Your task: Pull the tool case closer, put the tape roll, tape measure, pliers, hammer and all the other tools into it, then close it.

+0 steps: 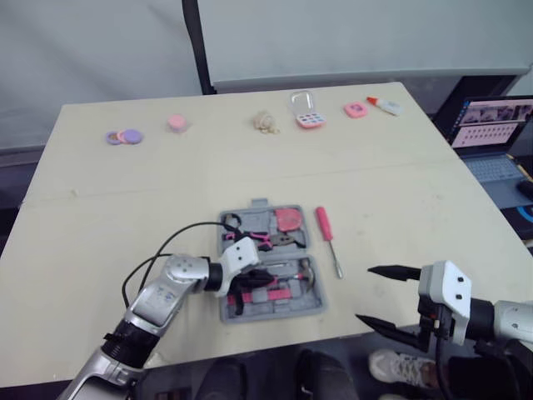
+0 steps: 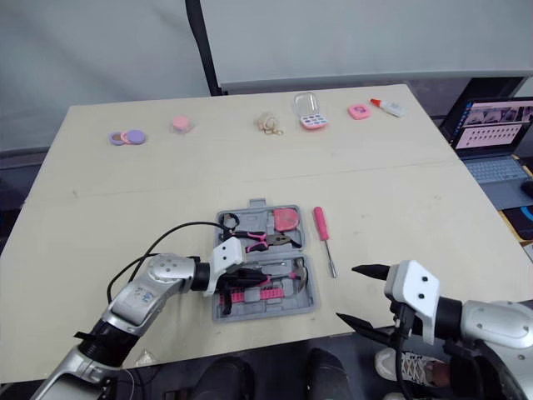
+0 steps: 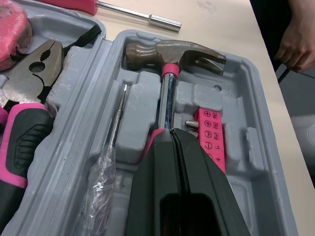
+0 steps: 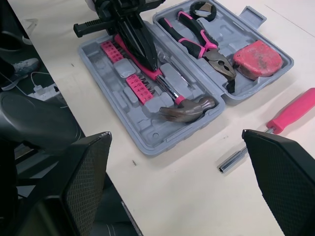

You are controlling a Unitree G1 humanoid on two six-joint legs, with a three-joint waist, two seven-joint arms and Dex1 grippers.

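The grey tool case lies open near the table's front edge. In it are the pink tape measure, the pliers, a black tape roll, the hammer and a pink bit holder. My left gripper is shut, its tips above the hammer's pink handle in the case's front half. A pink screwdriver lies on the table just right of the case. My right gripper hangs open at the front edge, right of the case, holding nothing.
Small items line the table's far edge: purple and pink discs, a pink lid, a beige lump, a pink box, a glue bottle. A laptop sits off the right side. A person's hand is beyond the front edge.
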